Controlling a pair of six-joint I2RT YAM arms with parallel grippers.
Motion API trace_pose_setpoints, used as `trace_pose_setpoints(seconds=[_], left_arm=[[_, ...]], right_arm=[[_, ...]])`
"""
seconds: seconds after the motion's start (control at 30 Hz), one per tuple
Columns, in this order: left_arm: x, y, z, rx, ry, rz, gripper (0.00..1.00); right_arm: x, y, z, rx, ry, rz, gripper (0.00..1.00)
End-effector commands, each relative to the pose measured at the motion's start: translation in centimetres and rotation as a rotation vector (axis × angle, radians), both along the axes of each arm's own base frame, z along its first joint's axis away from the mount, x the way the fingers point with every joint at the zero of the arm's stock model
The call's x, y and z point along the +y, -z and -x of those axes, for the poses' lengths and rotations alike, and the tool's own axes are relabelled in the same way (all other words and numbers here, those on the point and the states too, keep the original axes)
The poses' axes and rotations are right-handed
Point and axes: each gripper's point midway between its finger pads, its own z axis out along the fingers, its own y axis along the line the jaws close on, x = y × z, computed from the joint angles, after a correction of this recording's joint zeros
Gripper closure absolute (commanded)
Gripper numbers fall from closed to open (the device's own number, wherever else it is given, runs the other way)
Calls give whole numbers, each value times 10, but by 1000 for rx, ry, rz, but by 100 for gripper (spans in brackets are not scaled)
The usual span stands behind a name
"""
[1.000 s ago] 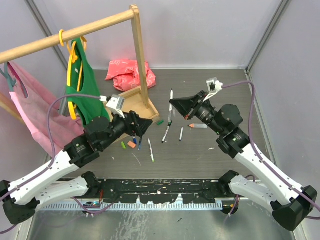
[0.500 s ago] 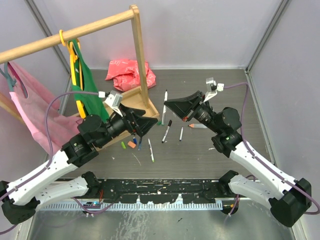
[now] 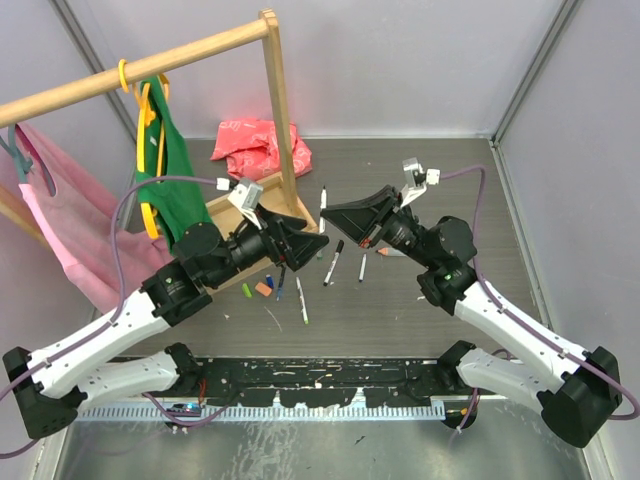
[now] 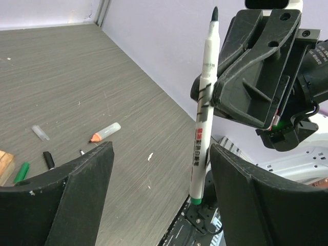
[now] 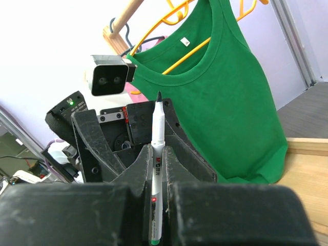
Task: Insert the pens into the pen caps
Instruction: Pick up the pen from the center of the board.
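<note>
The right gripper (image 3: 332,208) is clamped on a slim white pen (image 4: 204,118) with a dark pointed tip, above the middle of the grey wood-grain table (image 3: 400,310). The left gripper (image 4: 161,154) faces it, its blocky black fingers (image 4: 82,195) spread wide and empty. Small coloured caps (image 3: 263,288) lie on the table nearby.

Wooden rack (image 3: 150,65) on the far left, with a green top (image 3: 165,175) on a yellow hanger (image 3: 146,110). Pink cloth (image 3: 70,235) hangs left of it, and there's a crumpled red bag (image 3: 255,145) at the far side.
</note>
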Motion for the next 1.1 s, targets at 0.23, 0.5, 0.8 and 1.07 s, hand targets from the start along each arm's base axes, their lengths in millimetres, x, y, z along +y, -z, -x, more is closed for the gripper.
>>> trace_pose_setpoints(seconds=[0.23,0.5,0.8,1.07], left_arm=[[-5,-49,6,-80,40,127,34],[-11,-46,7,-80,67,112,53],[-13,-48,10,-80,87,122,74],[-13,-47,10,-80,86,117,91]], right_arm=[[11,-16,17,-77,-49,-29,100],[14,-13,16,-75,-47,-17,100],[16,-10,17,-71,-46,-14,100],[17,-8,15,-66,-41,-10,100]])
